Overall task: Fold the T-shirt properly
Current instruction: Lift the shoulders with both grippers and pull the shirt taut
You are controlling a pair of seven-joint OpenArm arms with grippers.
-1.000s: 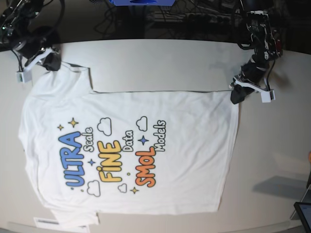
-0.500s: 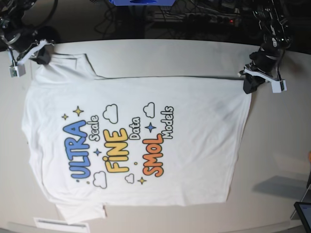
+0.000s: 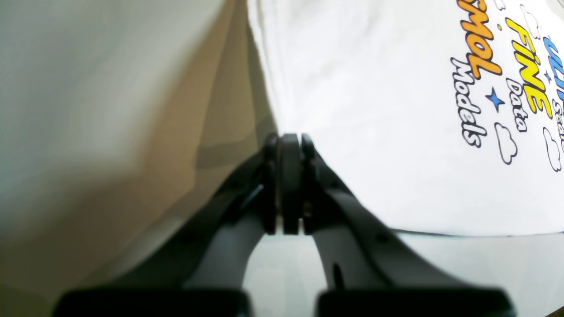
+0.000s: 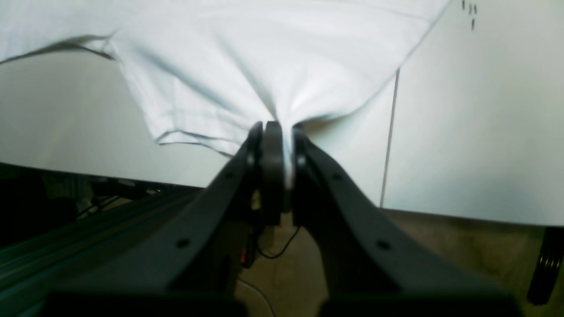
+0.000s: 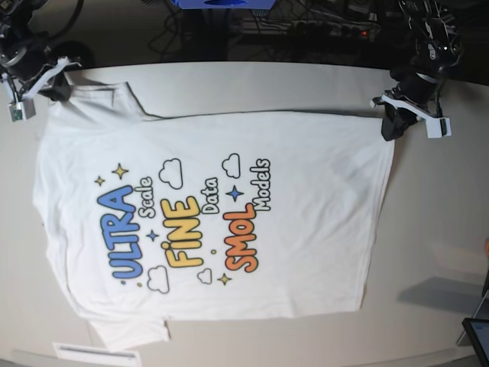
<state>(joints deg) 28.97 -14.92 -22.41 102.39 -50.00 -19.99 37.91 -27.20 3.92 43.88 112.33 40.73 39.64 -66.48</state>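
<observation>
T-shirt (image 5: 221,222): white, print side up, lying spread across the table (image 5: 306,84), collar end toward the base view's left, hem toward its right. Compared with a second ago, the far edge sits closer to the table's back rim and the body is drawn out flatter and wider; that edge is lifted higher.

Left gripper (image 5: 390,126): jaws pressed together on the far hem corner.

Right gripper (image 5: 57,88): jaws pinched on the cloth of the far sleeve, fabric tented at the fingertips.

Near sleeve: partly tucked under by the front table edge.

Status: judged as spreading and straightening; no fold yet made. The garment now looks nearly ready for a first fold.
</observation>
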